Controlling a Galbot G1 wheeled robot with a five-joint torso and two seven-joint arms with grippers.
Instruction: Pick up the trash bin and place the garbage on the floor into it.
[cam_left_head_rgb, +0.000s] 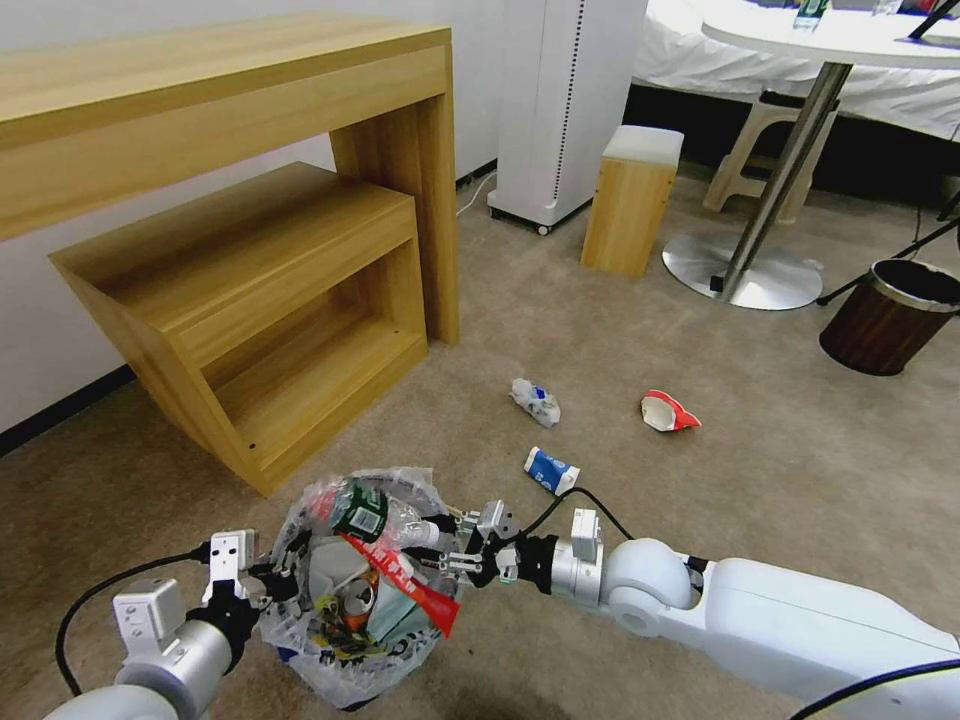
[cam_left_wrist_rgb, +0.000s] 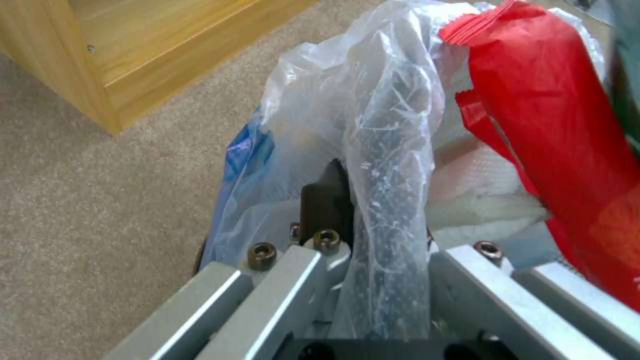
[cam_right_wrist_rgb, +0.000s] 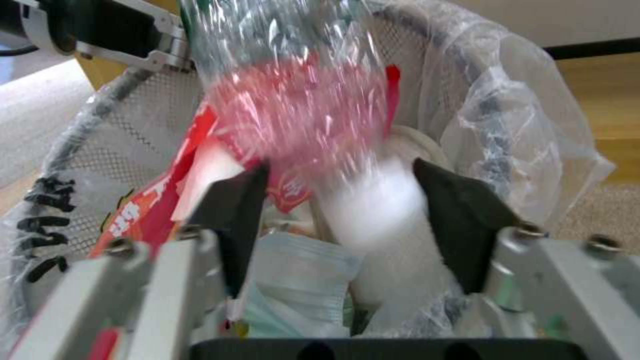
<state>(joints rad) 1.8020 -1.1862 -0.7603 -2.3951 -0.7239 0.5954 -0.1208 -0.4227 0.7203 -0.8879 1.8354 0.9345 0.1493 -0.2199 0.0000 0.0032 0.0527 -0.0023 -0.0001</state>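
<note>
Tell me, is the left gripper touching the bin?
Touching. The left wrist view shows the left gripper clamped on the bin rim, bag included.

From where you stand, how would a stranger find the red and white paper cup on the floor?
Start at the round table's steel base. Come toward the robot over the beige carpet: the cup lies crushed on its side there. The two scraps to its left, and, are white and blue; it alone is red.
</note>
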